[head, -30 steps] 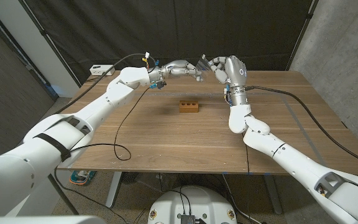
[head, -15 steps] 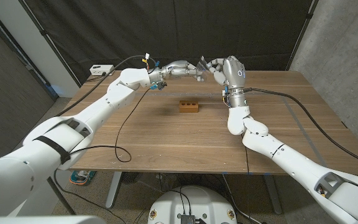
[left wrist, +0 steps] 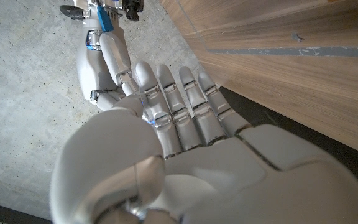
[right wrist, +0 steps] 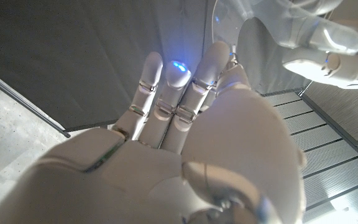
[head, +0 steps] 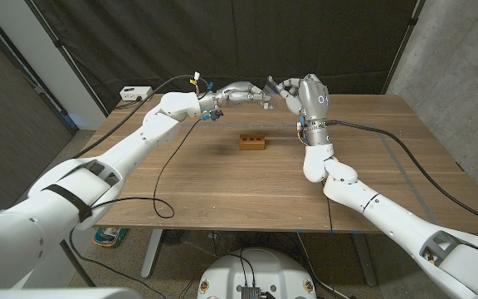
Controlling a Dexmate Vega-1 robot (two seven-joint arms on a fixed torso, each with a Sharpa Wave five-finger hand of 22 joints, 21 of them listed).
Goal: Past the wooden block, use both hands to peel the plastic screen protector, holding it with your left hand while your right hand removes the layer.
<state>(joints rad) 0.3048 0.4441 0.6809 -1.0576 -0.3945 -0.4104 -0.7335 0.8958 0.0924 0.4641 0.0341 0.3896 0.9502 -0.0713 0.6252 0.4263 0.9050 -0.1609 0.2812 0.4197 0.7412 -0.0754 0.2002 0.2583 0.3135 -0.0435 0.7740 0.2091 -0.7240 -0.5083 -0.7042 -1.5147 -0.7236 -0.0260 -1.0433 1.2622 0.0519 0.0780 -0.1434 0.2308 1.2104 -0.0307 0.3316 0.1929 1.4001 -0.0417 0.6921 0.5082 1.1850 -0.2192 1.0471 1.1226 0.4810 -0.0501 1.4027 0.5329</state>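
Observation:
Past the wooden block [head: 252, 141], both hands meet in the air above the table's far edge. A thin, greyish clear screen protector [head: 270, 84] stands between them. My left hand [head: 246, 92] reaches in from the left and holds the sheet at its fingertips. My right hand [head: 294, 90] faces it with fingers curled onto the sheet's other edge. In the left wrist view my left hand's fingers [left wrist: 179, 106] lie straight and close together, and the sheet is hidden behind them. The right wrist view shows my right hand's palm side and the left arm [right wrist: 291, 31].
A small white box [head: 135, 92] sits at the table's [head: 222, 191] back left corner. A black cable [head: 166, 162] loops across the left half of the table. Another cable [head: 405, 162] runs along the right side. A dark curtain hangs behind.
Both hands stay together above the far edge. The sheet between them has tilted slightly; the arms have hardly moved.

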